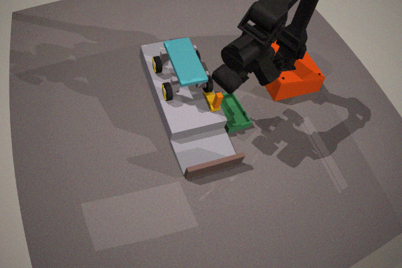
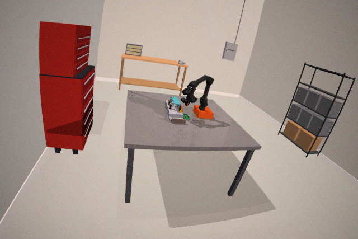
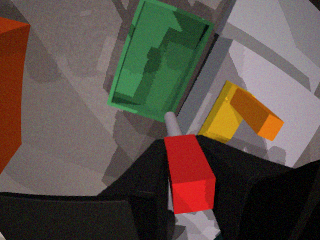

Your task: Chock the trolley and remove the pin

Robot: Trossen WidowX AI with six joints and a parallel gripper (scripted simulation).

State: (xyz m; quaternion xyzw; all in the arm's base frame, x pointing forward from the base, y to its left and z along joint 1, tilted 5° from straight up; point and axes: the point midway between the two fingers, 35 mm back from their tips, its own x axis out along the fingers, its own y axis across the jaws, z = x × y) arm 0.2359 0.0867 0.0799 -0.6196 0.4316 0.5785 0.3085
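My gripper (image 1: 248, 77) (image 2: 187, 104) (image 3: 179, 146) is shut on the stop pin (image 3: 190, 160) by its red head. The grey shank points towards the near end of the green tray (image 1: 240, 127) (image 2: 186, 116) (image 3: 136, 112) in the wrist view. The pin is in the air, off the ramp (image 1: 191, 118) (image 3: 280, 82). The trolley (image 1: 185, 62) (image 2: 175, 101), with a turquoise top, stands on the ramp's upper part. The yellow chock (image 1: 211, 101) (image 3: 219, 117) with its orange handle (image 1: 218, 100) (image 3: 256, 113) sits at the downhill side of a front wheel (image 1: 208, 84); any small gap is hidden.
The green tray lies close beside the ramp's long side. A brown end board (image 1: 215, 165) stands across the ramp's low end. The orange arm base (image 1: 300, 85) (image 2: 203, 113) (image 3: 10, 95) stands on the other side of the tray.
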